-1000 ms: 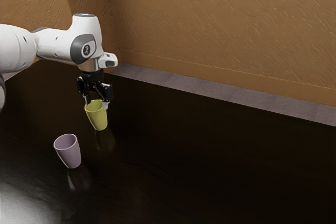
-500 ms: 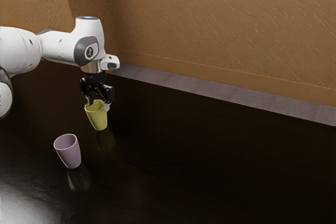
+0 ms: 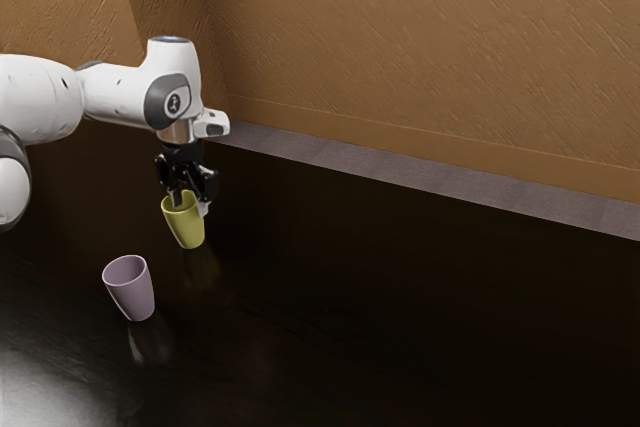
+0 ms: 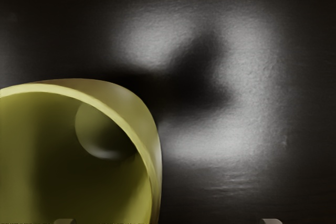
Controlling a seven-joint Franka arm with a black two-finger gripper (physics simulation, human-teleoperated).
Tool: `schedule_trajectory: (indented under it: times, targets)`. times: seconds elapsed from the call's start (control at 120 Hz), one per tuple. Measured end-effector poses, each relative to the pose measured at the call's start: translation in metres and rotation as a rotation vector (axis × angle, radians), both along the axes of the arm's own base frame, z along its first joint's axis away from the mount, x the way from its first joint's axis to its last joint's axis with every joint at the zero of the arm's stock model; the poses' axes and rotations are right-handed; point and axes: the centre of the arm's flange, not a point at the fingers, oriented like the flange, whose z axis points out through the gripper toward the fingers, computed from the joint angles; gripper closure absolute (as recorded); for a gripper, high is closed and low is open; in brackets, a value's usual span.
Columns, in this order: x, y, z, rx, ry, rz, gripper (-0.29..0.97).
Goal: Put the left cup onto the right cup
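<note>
A yellow-green cup [image 3: 184, 223] stands on the dark table, my black gripper [image 3: 186, 196] open at its rim, not yet gripping it. The wrist view looks straight into this cup [image 4: 79, 166], open end up. A lilac cup [image 3: 129, 287] stands upright on the table, nearer the front and toward the exterior view's left of the yellow-green cup, apart from it.
The dark glossy table [image 3: 400, 297] stretches wide toward the exterior view's right. A brown textured wall [image 3: 420, 47] with a grey ledge [image 3: 420, 172] runs along the back.
My hand has moved slightly down at the yellow-green cup, which stays at the same height. The fingers are still wide apart. The lilac cup has not moved.
</note>
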Motion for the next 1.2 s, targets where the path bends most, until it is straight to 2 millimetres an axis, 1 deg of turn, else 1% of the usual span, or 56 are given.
schedule_trajectory:
  times: [0.5,0.883,1.2]
  targets:
    - [-0.001,0.008,-0.007,0.002,0.006,0.008,0.38]
    - [0.001,0.01,-0.009,0.003,0.004,0.008,0.56]
    - [0.002,0.01,-0.009,0.004,0.002,0.008,0.68]
